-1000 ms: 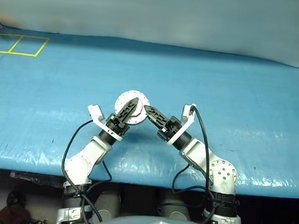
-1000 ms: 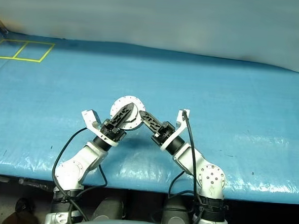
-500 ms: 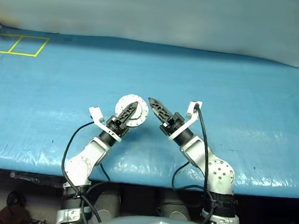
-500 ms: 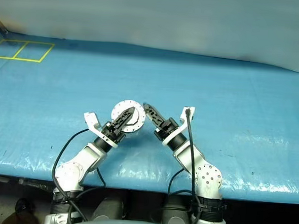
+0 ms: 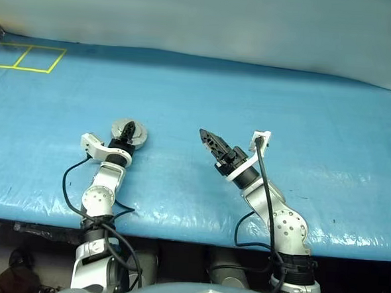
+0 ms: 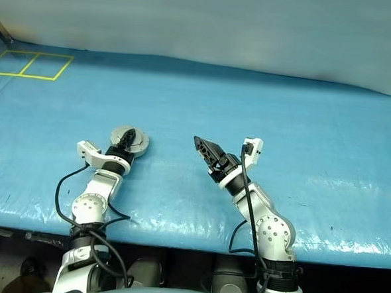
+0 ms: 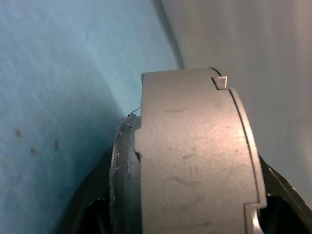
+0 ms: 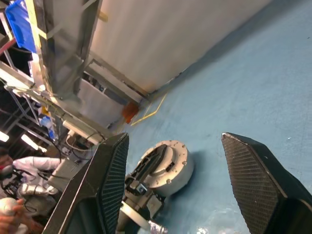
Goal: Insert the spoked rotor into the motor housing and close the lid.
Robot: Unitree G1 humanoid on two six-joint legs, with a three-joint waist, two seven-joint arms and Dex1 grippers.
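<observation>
One blue tarp-covered table [image 5: 265, 91], yellow tape squares [image 5: 25, 58]

Looking like a robot test lab or workshop: a wide blue tarp [image 5: 265, 97] covering the work surface, yellow tape squares [image 5: 25, 58] marking its far corner, metal shelving [image 8: 58, 53] with a blue bin [image 8: 19, 24] standing beside a pale wall [image 5: 210, 18].
</observation>
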